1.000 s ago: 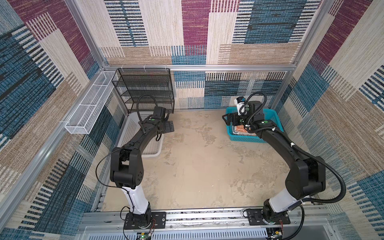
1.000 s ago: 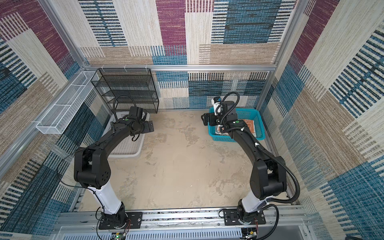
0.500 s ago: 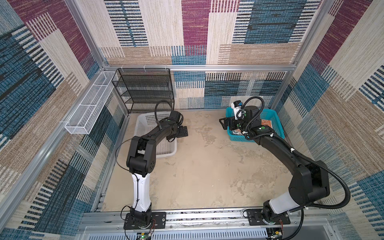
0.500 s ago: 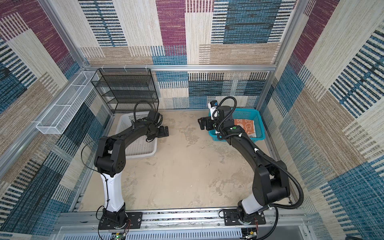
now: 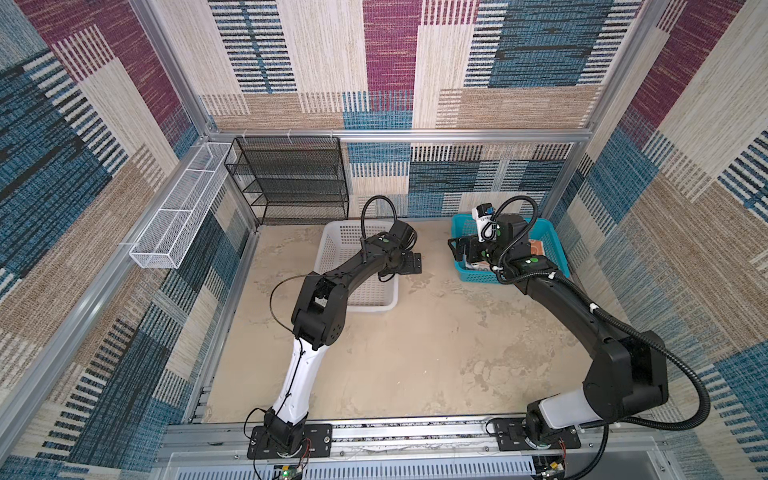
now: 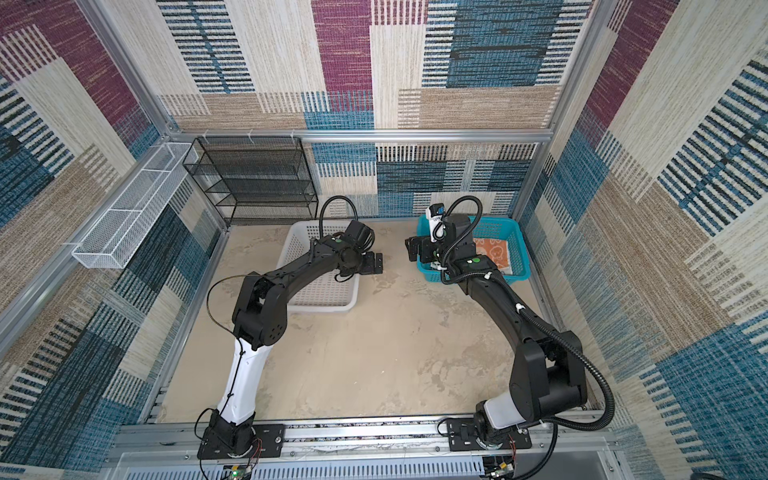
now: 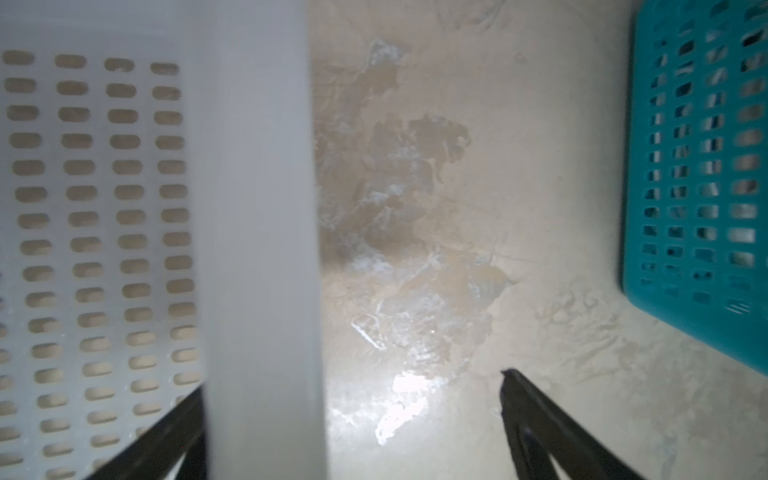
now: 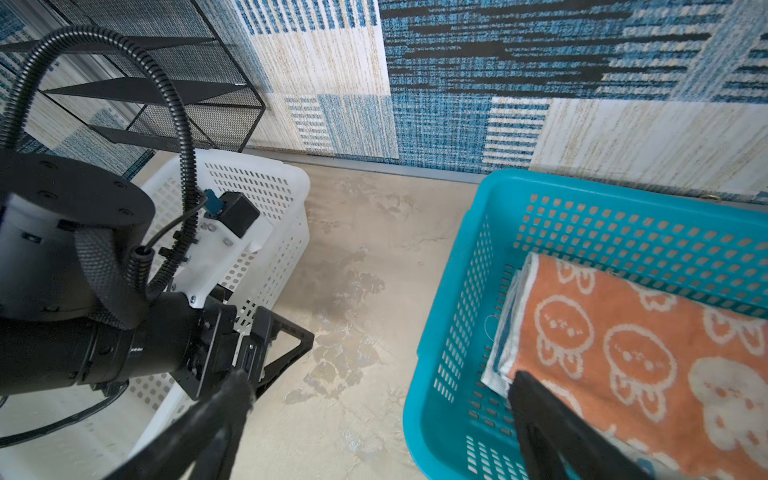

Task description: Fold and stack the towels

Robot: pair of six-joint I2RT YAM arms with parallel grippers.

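While the white basket is sitting at the table's ten o'clock and the teal basket at two o'clock, the towels are lying stacked inside the teal one, the orange towel covering a blue-white towel. The left gripper is hanging spread wide, gripping nothing, the white basket's rim between its fingers, the towels well apart at its three o'clock. The right gripper is gaping wide and empty astride the teal basket's wall, one finger hovering over the orange towel.
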